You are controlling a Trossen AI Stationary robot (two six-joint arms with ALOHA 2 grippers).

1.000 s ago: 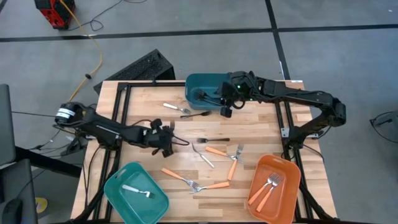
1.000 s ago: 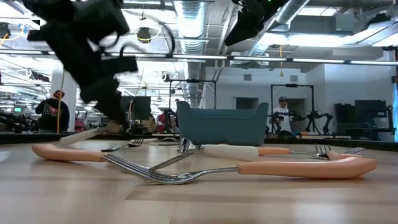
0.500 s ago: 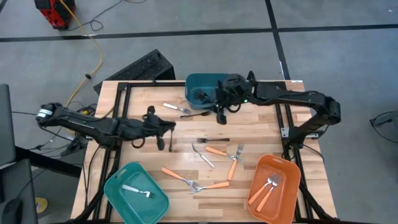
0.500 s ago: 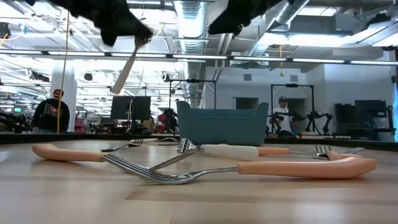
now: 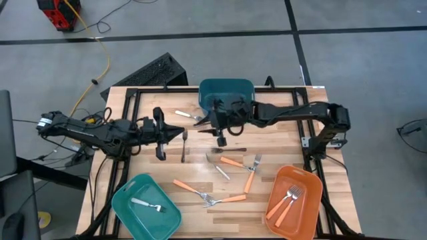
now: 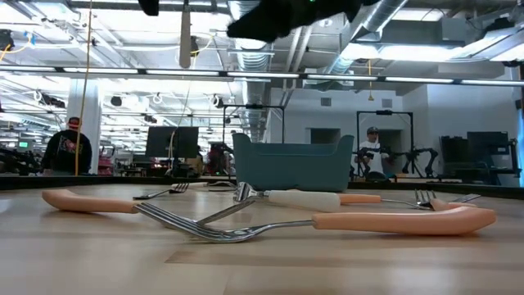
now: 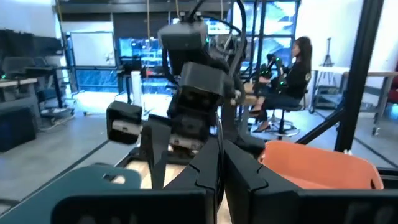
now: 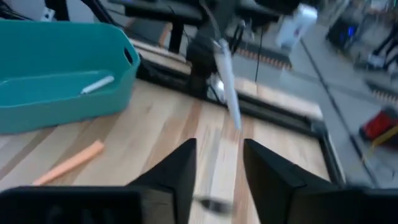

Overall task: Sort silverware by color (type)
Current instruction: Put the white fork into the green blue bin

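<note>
Your loose silverware [image 5: 227, 170] lies mid-bench toward the near edge. The orange bin [image 5: 293, 202] at the near right corner holds orange-handled forks, the light teal bin [image 5: 145, 208] at the near left one white piece. The left gripper [image 5: 175, 137] is clamped on a silver fork [image 5: 184, 147]; the right gripper [image 5: 219, 133] stands parted, empty, beside the dark teal bin [image 5: 227, 93].

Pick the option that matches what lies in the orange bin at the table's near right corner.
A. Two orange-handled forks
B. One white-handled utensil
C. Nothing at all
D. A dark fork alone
A: in the high view the orange bin holds two orange-handled forks lying side by side, silver heads toward the bin's far end; the single white-handled utensil lies in the light teal bin instead.
</note>
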